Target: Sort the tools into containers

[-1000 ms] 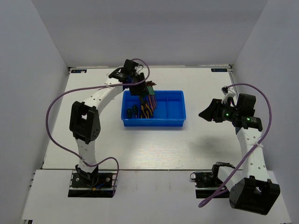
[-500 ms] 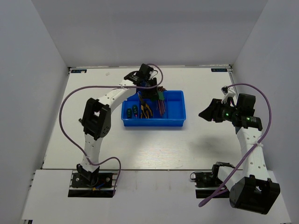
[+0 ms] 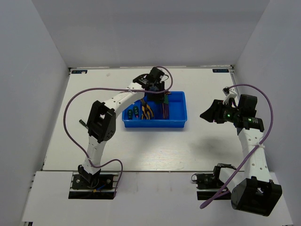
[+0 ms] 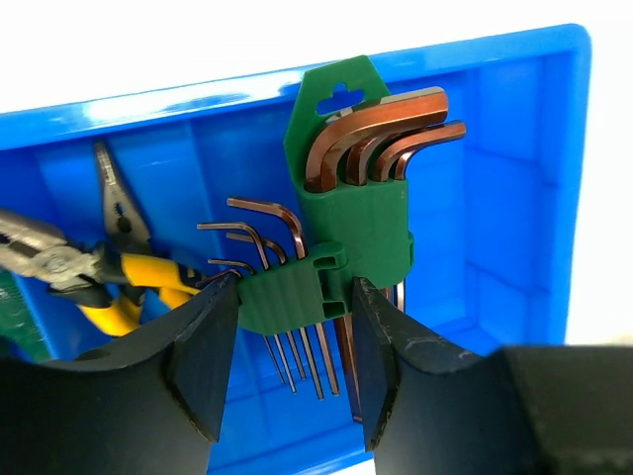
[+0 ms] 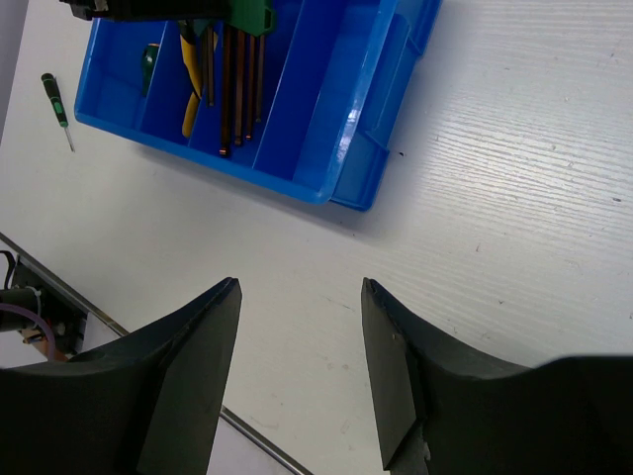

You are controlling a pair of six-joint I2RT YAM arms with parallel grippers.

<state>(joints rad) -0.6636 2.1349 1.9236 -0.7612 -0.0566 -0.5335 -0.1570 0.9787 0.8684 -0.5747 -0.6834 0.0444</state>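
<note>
Hex keys (image 4: 381, 117), clenched by their green holder (image 4: 361, 242) in the left gripper (image 4: 287, 341), are hanging over the tray (image 4: 514, 198), having swung rightward across it in the last second to the compartment beside the pliers (image 4: 119, 282); release looks near. The right gripper (image 5: 297, 366) is idling agape above the white table (image 3: 155, 150), grey walls (image 3: 141, 28) enclosing it.

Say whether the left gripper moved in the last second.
Yes: the left gripper, holding the hex keys, moved right along the far wall of the blue tray.
</note>
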